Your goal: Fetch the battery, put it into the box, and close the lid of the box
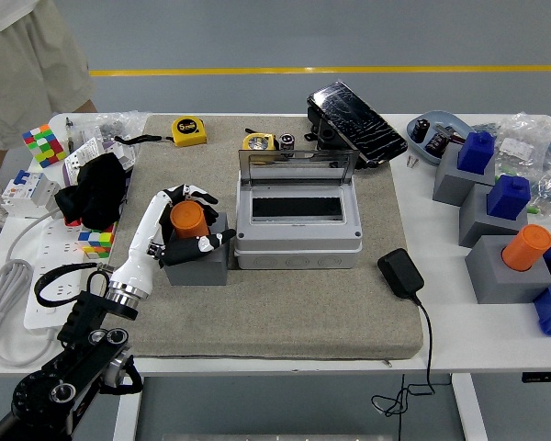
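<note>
An orange cylindrical battery (185, 219) stands upright in a grey block holder (205, 264) on the grey mat, just left of the grey box (298, 241). The box is open, with its clear lid (297, 163) standing up at the back and nothing visible inside. My left hand (211, 219) comes in from the lower left and is curled around the battery: the fingers (194, 193) are behind it and the thumb is in front, over the holder's top. My right arm is out of view.
A person (23, 64) in beige stands at the far left corner. A black adapter (399, 273) and its cord lie right of the box. More holders with an orange (525, 246) and blue (510, 195) batteries stand at the right. A tape measure (188, 130) and a black panel (354, 110) lie at the back.
</note>
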